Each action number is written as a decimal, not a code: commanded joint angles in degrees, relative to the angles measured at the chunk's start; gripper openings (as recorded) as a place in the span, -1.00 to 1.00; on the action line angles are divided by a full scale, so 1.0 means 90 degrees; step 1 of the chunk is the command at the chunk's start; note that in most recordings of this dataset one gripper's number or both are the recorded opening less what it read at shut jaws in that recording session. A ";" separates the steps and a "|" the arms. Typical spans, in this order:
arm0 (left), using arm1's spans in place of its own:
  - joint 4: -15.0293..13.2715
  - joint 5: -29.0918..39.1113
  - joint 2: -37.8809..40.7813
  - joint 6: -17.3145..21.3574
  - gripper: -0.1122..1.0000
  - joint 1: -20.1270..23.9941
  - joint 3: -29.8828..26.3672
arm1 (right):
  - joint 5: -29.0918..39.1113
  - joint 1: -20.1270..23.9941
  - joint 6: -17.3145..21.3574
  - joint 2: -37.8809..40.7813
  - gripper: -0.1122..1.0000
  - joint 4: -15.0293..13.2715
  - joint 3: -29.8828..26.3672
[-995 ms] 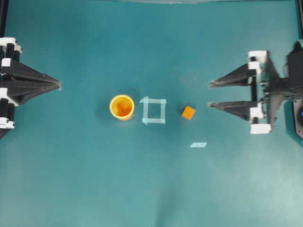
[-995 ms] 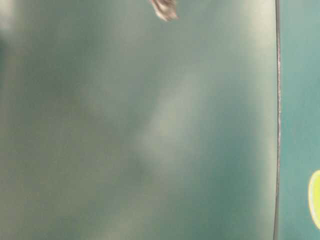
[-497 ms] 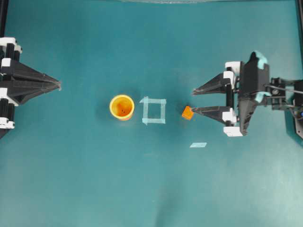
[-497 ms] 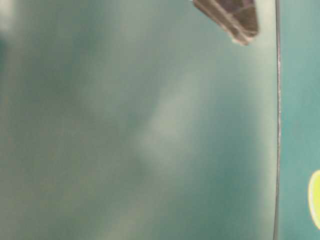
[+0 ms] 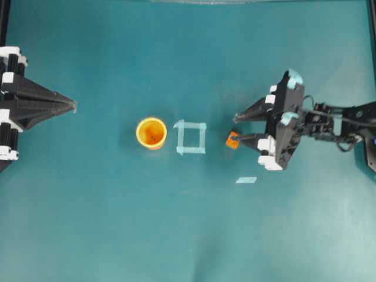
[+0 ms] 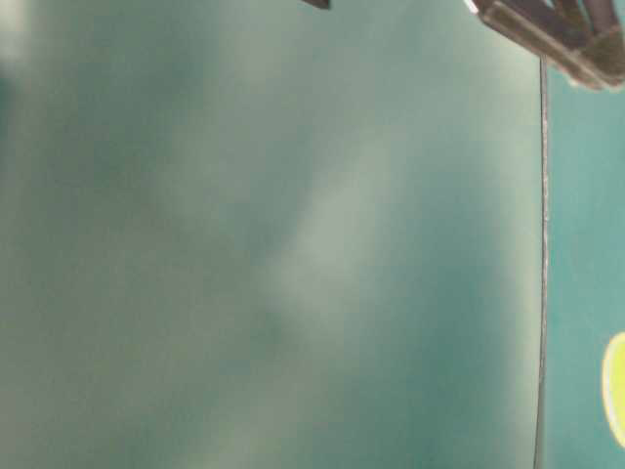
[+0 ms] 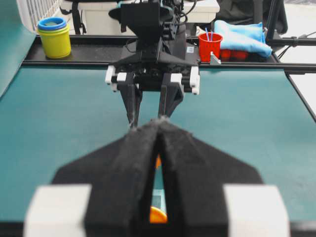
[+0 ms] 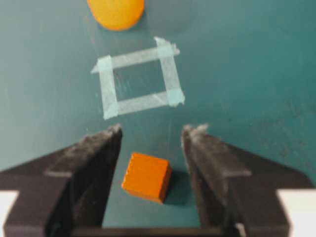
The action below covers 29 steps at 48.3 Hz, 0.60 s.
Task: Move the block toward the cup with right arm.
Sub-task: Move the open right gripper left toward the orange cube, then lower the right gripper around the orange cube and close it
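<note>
The small orange block [image 5: 232, 141] lies on the teal table, right of a pale blue tape square [image 5: 191, 137]. The yellow cup [image 5: 151, 133] with an orange inside stands left of that square. My right gripper [image 5: 235, 128] is open. In the right wrist view the block [image 8: 146, 177] sits between the fingers, nearer the left one, untouched, and the gripper [image 8: 152, 131] faces the tape square [image 8: 139, 84] and the cup [image 8: 116, 12]. My left gripper [image 5: 73, 106] is shut and empty at the far left; it also shows in the left wrist view [image 7: 159, 123].
A short pale blue tape strip [image 5: 246, 180] lies in front of the right gripper. Beyond the table's far edge, the left wrist view shows stacked yellow and blue cups [image 7: 53, 34], a red cup [image 7: 210, 45] and blue cloth [image 7: 242, 37]. The table-level view is mostly blur.
My right gripper has moved left from the table's right edge and tilted down, so its open fingers now flank the block. The block, cup and left arm have not moved.
</note>
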 commanded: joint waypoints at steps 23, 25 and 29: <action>0.0020 0.0000 0.0049 0.0000 -0.76 0.0010 -0.0137 | -0.0293 0.0469 0.0020 0.0615 0.26 0.0771 -0.0234; 0.0010 0.0000 0.0049 0.0000 -0.76 0.0010 -0.0137 | -0.0283 0.0479 0.0020 0.0654 0.26 0.0801 -0.0234; 0.0020 0.0000 0.0049 0.0000 -0.76 0.0010 -0.0137 | -0.0273 0.0508 0.0020 0.0771 0.26 0.0889 -0.0244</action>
